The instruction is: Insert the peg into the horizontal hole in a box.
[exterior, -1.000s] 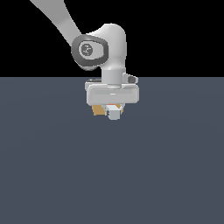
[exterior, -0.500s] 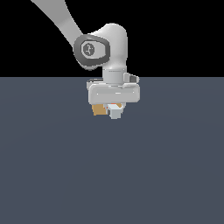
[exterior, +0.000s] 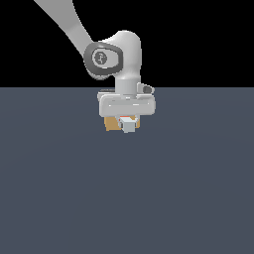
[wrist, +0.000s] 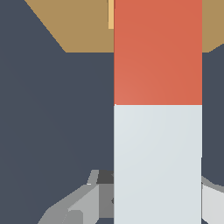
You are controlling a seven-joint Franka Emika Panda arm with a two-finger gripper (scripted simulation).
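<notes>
the gripper holds the peg by its white half, orange end at the box far back on the floor; it should keep the peg level, pushing straight in.

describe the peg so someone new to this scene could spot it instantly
Follow the white arm down to its gripper, low over the dark grey floor. The peg is the long square bar held there, pointing at the tan box. Only it is two-toned: orange-red toward the box, pale grey toward the gripper.
</notes>
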